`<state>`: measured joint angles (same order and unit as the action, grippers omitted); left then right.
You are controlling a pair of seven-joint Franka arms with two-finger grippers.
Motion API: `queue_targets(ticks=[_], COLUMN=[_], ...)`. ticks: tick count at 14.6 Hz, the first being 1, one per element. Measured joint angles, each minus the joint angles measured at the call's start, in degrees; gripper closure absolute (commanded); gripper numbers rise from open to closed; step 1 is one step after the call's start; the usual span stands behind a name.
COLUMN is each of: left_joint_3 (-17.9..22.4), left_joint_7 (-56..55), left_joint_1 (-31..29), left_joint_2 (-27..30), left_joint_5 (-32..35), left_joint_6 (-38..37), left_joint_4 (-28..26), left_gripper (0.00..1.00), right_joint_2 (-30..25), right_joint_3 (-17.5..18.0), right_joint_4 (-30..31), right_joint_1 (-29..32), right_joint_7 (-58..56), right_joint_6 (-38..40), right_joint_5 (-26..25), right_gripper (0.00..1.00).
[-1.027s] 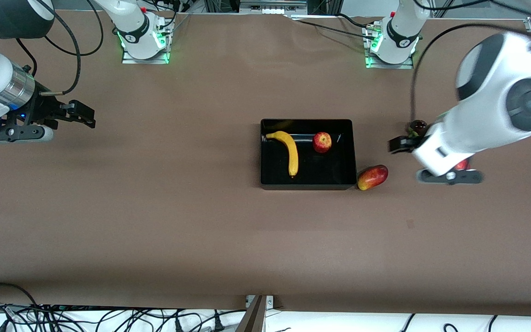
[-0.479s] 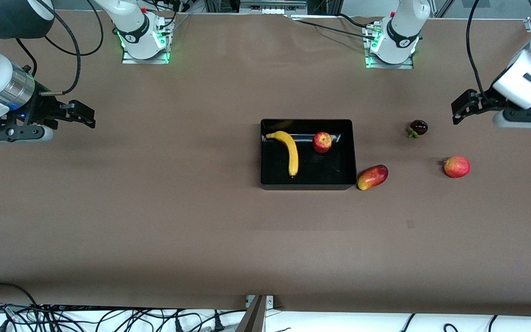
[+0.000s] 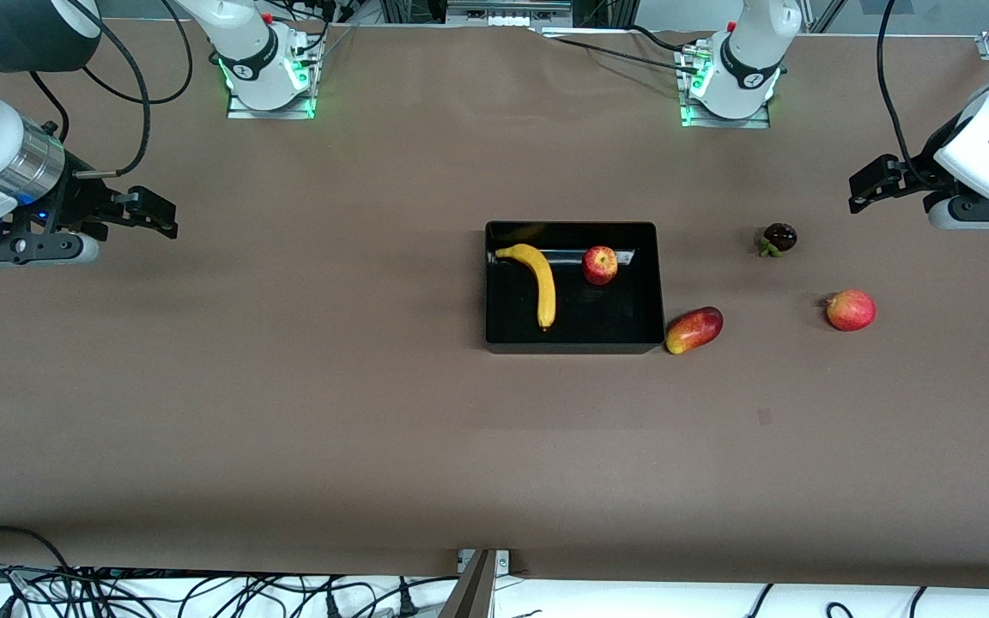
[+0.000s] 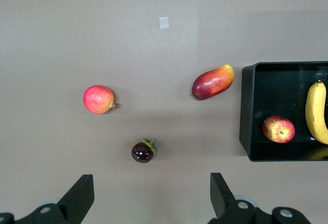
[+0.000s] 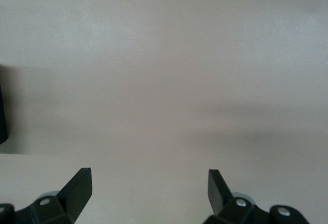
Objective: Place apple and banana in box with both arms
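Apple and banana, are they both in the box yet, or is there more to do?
Done: the apple and the banana both lie in the box. In hand: nothing; the left gripper and the right gripper are open and empty, each over bare table near its own end. Left: nothing visible.

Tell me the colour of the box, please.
The box is glossy black; the front view shows it best.
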<state>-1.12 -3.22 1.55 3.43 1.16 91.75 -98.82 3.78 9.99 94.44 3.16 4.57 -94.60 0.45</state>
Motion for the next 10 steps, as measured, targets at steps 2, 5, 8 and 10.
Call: queue_targets(ticks=[2,5,8,10], left_joint_3=[-0.02,-0.05,-0.18,-0.43], left_joint_7=[0.0,0.0,0.04,0.04], left_joint_1=[0.03,0.07,0.11,0.22], left_joint_2=[-0.07,-0.45,-0.95,-1.42], left_joint_5=[0.0,0.0,0.0,0.0], left_joint_6=[-0.62,-1.08,-1.3,-1.54], left_joint_4=[0.05,0.52,1.11,1.81], left_gripper=[0.0,0.0,0.0,0.0], right_joint_2=[0.0,0.0,0.0,0.0], right_joint_3=[0.0,0.0,0.0,0.0], right_joint_4=[0.0,0.0,0.0,0.0], right_joint_1=[0.0,0.0,0.0,0.0], right_joint_7=[0.0,0.0,0.0,0.0], right_joint_6=[0.0,0.0,0.0,0.0], right_joint_5=[0.0,0.0,0.0,0.0], right_gripper=[0.0,0.0,0.0,0.0])
